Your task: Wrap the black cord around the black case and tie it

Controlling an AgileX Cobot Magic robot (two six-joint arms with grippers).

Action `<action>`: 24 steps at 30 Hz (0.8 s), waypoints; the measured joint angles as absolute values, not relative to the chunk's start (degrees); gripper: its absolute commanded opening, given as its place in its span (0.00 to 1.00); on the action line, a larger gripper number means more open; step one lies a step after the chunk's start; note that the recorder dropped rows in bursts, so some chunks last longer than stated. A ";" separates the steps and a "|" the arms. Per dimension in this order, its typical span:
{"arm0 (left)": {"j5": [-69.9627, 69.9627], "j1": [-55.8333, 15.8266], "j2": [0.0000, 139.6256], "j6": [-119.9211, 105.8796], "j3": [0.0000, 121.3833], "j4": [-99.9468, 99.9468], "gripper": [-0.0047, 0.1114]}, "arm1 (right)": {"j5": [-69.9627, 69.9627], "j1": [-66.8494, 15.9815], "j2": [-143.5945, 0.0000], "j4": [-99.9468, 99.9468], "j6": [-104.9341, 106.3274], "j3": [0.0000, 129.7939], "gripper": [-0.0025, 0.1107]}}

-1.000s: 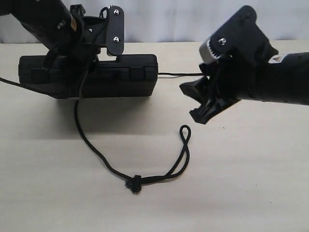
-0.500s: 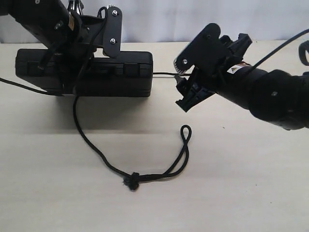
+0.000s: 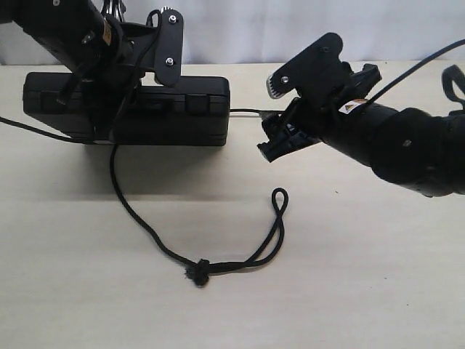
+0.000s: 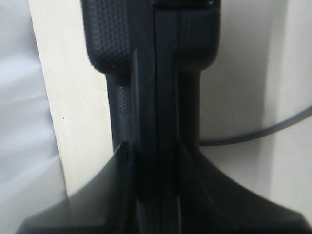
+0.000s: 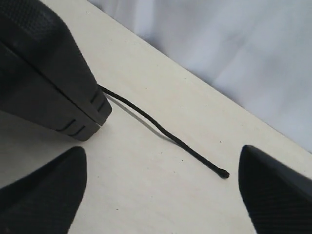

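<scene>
The black case (image 3: 182,109) is held up above the back left of the table. My left gripper (image 3: 116,87) comes down on it from above and is shut on its edge; in the left wrist view the case (image 4: 151,58) fills the space between the dark fingers (image 4: 97,195). The black cord (image 3: 138,218) drops from the case front, curves to a frayed knot (image 3: 197,274) and ends in a loop (image 3: 280,195). Its thin other end (image 5: 161,129) comes out past the case corner (image 5: 48,73) to a small tip (image 5: 223,173). My right gripper (image 3: 280,138) hovers open just over that tip, touching nothing.
The pale table (image 3: 363,276) stretches in front and to the right of the case. A white backdrop (image 3: 290,29) closes off the far edge. A thin dark line (image 3: 29,127) runs off the left edge beside the case; whether it is cord or cable I cannot tell.
The right arm has edged a little left and closer to the thin cord end by the case. The case shifted slightly left in the left gripper.
</scene>
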State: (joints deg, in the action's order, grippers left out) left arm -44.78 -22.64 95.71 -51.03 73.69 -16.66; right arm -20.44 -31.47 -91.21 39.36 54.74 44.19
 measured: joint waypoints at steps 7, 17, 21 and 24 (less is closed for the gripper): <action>-44.78 -22.64 95.71 -51.03 73.69 -16.80 0.04 | -19.40 -31.47 -91.21 36.71 53.53 44.94 0.99; -44.78 -22.64 95.71 -50.18 73.69 -16.80 0.04 | 8.68 -24.92 -91.21 33.35 58.75 60.26 0.99; -44.78 -22.64 95.71 -50.18 73.69 -16.80 0.04 | 16.72 -23.62 -91.21 31.87 71.24 63.66 0.99; -44.78 -22.64 95.71 -50.18 73.69 -16.80 0.04 | 17.96 -24.64 -91.65 33.69 83.00 64.01 0.99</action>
State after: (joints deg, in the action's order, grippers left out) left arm -44.78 -22.64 95.71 -50.18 73.69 -16.80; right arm 17.96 -24.64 -91.65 33.69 83.00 64.01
